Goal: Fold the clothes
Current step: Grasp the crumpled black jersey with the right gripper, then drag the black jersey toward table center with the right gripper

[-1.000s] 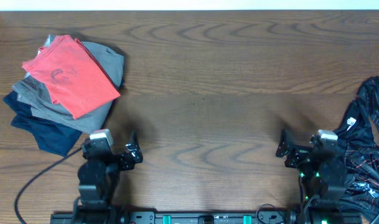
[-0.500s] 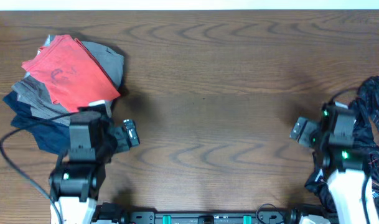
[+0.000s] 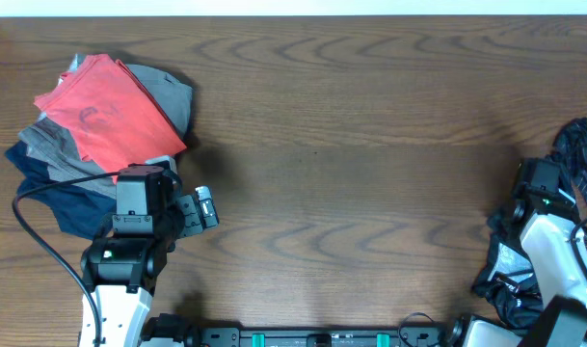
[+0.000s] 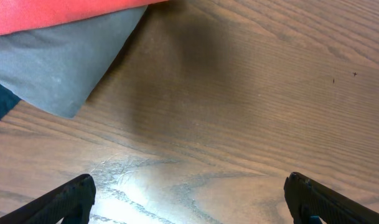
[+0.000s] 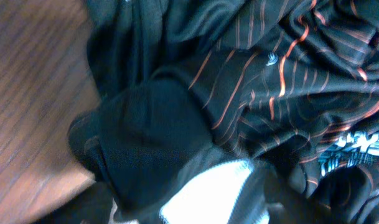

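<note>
Wooden worktop [image 3: 351,116], remote feed: the black jersey [image 3: 580,149] lies crumpled at the right edge, my right hand [image 3: 539,183] close over it, grip impossible to tell; my left hand [image 4: 189,204] hangs wide open near the red shirt [image 3: 105,116].

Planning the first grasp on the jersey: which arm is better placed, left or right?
Right. The right arm is at the jersey; its wrist view is filled with fabric. The left gripper hangs open over the table beside the folded pile, on the opposite side.
</note>
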### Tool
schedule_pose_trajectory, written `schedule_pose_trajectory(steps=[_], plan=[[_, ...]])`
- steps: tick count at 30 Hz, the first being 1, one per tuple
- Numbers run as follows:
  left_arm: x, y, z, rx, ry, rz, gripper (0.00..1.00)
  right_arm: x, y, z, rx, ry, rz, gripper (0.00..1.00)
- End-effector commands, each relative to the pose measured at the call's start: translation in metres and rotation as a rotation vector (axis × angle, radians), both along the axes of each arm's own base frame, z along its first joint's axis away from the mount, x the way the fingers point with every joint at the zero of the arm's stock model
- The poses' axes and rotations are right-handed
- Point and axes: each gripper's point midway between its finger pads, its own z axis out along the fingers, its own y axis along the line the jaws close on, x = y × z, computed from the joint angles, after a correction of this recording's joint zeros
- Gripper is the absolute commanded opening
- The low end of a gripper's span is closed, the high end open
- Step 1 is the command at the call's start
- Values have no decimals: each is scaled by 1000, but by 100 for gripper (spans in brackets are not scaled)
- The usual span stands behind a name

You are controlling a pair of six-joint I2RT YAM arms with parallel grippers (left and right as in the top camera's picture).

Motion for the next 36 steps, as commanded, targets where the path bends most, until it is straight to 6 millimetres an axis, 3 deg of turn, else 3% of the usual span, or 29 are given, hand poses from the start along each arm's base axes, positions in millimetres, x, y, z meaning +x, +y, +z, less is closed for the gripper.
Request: schedule_pose_trajectory(steps=[1, 3, 5, 8, 10, 14, 16, 19, 21, 22, 26, 27, 30, 31, 34, 36], plan=[[3, 0, 8, -4, -18, -1, 98, -4, -9, -8, -22, 21, -51, 33], [3, 0, 8, -4, -18, -1, 98, -3, -6, -18, 1, 31, -49, 13], [3, 0, 8, -4, -18, -1, 98, 5, -1, -27, 42, 17, -31, 1], [3, 0, 8, -4, -18, -1, 98, 33, 24, -38, 196, -54, 135, 1], [3, 0, 8, -4, -18, -1, 98, 70, 71, -34, 401, -191, 418, 1], [5, 0, 9, -5, -26, -1, 98, 113, 166, 2, 680, -454, 839, 1], [6, 0, 10, -5, -32, -1, 98, 127, 196, 14, 707, -513, 918, 1], [8, 0, 11, -5, -38, -1, 98, 156, 240, 41, 679, -650, 1014, 1], [9, 0, 12, -6, -45, 0, 98, 180, 269, 70, 615, -792, 1057, 1], [10, 0, 12, -6, -49, 0, 98, 197, 289, 98, 533, -927, 1070, 1], [11, 0, 13, -6, -57, -1, 98, 214, 322, 153, 395, -1167, 1033, 1], [11, 0, 13, -6, -57, -1, 98, 213, 330, 159, 394, -1180, 1042, 6], [11, 0, 13, -6, -57, -1, 98, 208, 344, 152, 419, -1125, 1073, 86], [11, 0, 13, -6, -57, -1, 98, 206, 343, 143, 419, -1085, 1079, 99], [12, 0, 14, -6, -59, -1, 98, 200, 332, 115, 403, -951, 1077, 99], [11, 0, 14, -6, -58, -1, 98, 195, 312, 98, 396, -859, 1030, 99]])
